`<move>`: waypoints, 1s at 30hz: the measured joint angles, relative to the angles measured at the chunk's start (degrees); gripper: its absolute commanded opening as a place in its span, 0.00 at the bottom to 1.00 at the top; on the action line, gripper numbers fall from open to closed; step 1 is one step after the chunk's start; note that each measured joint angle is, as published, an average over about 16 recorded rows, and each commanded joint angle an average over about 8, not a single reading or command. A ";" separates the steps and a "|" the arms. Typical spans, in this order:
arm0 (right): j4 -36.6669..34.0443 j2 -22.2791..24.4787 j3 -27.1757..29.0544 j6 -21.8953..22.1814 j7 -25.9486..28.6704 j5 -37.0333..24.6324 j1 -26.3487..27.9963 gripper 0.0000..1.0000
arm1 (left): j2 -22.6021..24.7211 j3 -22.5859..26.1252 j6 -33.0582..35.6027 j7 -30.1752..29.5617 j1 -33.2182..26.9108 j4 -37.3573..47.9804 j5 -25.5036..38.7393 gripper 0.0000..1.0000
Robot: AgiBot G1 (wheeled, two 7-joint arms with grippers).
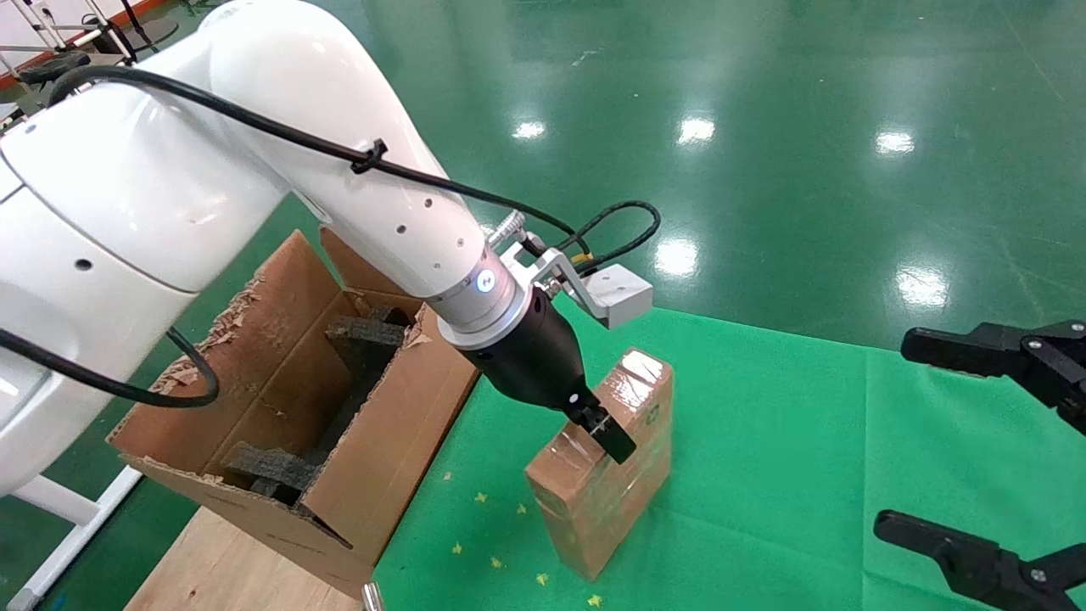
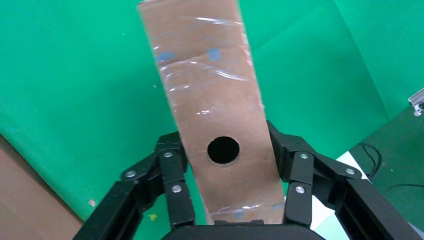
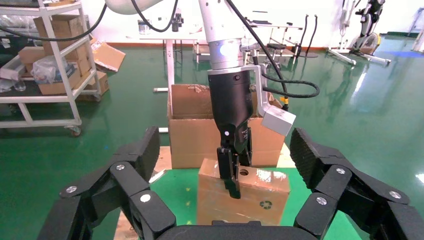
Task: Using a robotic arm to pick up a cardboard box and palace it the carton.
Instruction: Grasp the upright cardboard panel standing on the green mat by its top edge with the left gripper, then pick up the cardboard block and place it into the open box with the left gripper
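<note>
The head camera looks down on the slim, tape-wrapped brown cardboard box (image 1: pixel 607 462); both wrist cameras face it, the left closest.

**One recycling mark, no readable words**

The only sign that could be made out was a small dark recycling mark, printed on the broad side face of the slim brown cardboard box wrapped in glossy clear tape (image 3: pixel 243 196), near that face's upper corner. No words, brand names or numbers were legible on anything else.
</note>
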 measured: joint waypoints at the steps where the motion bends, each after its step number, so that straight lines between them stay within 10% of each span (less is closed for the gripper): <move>1: 0.00 0.00 0.00 0.00 0.00 0.00 0.00 1.00 | -0.11 -0.06 0.00 0.06 -0.04 -0.01 -0.07 0.00; 30: -0.01 0.00 -0.01 0.00 -0.01 0.01 0.00 1.00 | -14.74 -9.55 -1.75 22.22 -21.20 19.09 -1.75 0.00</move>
